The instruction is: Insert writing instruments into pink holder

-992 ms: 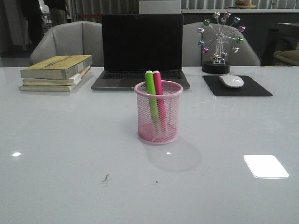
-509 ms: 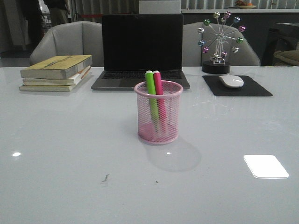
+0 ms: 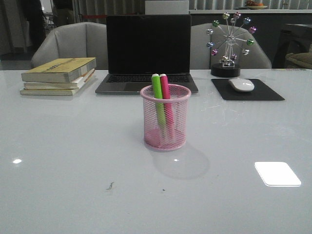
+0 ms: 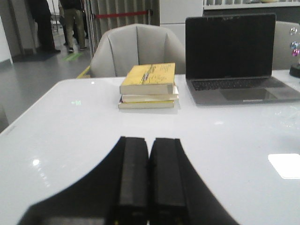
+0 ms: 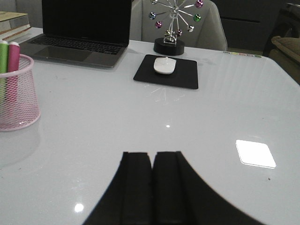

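The pink holder (image 3: 165, 118) stands upright at the middle of the white table, in front of the laptop. A lime green pen (image 3: 157, 97) and a magenta pen (image 3: 165, 97) stand side by side inside it, their caps above the rim. The right wrist view shows the holder (image 5: 18, 101) with both pens, the green pen (image 5: 3, 58) and the magenta pen (image 5: 13, 58), off to one side. My left gripper (image 4: 149, 140) is shut and empty above bare table. My right gripper (image 5: 153, 154) is shut and empty as well. Neither gripper shows in the front view.
A stack of books (image 3: 59, 75) lies at the back left, a dark laptop (image 3: 147, 53) behind the holder. At the back right sit a white mouse (image 3: 242, 85) on a black pad (image 3: 247, 90) and a ball ornament (image 3: 229, 44). Chairs stand beyond the table's far edge.
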Robot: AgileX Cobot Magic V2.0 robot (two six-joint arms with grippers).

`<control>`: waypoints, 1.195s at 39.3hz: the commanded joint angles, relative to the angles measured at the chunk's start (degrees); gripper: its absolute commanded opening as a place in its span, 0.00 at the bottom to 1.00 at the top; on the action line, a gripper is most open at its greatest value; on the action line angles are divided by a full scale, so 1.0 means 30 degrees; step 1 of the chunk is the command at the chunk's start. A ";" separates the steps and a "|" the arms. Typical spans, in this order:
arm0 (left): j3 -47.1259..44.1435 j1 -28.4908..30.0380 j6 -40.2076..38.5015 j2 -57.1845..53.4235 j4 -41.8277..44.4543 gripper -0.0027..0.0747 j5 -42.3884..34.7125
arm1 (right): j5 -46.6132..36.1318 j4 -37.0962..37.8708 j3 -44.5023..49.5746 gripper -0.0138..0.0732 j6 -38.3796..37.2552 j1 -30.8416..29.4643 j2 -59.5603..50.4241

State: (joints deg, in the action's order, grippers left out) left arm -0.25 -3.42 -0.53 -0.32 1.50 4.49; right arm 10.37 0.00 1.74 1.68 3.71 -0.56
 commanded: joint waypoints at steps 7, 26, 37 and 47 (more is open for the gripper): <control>-0.0074 -0.0091 -0.0213 -0.0410 -0.1528 0.15 -0.1721 | -0.1784 0.0000 0.0024 0.19 0.0145 0.0055 -0.0368; -0.0074 -0.0091 -0.0213 -0.0410 -0.1528 0.15 -0.1721 | -0.1784 0.0000 0.0024 0.19 0.0145 0.0055 -0.0368; -0.0074 -0.0091 -0.0213 -0.0410 -0.1528 0.15 -0.1721 | -0.1784 0.0000 0.0024 0.19 0.0145 0.0055 -0.0368; -0.0074 -0.0091 -0.0213 -0.0410 -0.1528 0.15 -0.1721 | -0.1784 0.0000 0.0024 0.19 0.0145 0.0055 -0.0368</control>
State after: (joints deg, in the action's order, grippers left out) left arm -0.25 -3.42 -0.53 -0.32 -2.47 4.41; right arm 10.37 0.00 1.74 1.68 3.71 -0.56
